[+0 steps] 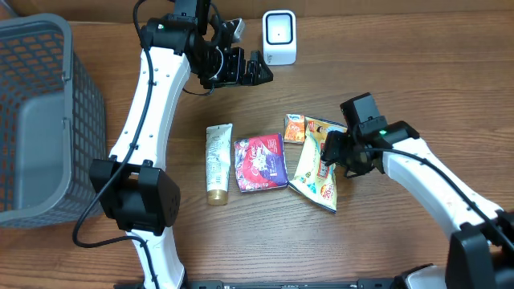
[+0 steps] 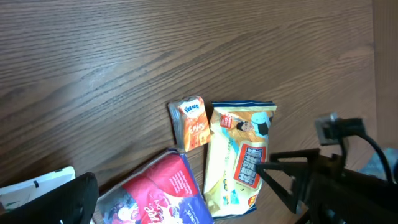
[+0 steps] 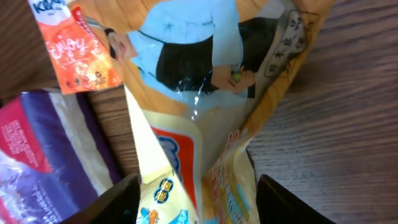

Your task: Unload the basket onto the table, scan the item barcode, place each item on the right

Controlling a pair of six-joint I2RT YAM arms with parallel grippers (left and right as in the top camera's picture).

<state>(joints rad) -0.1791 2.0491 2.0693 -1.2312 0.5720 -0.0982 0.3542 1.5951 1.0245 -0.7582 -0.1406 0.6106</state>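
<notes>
Snack packet [image 3: 205,93] | on table [image 1: 385,72] | between right end effector [image 3: 194,202] fingers

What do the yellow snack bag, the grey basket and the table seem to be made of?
The yellow snack bag looks like thin plastic film, glossy, with glare streaks and creases on its print. The grey basket is probably moulded plastic, matte, with open lattice walls. The table shows dark wood grain with a low sheen; solid wood or laminate cannot be told.
</notes>
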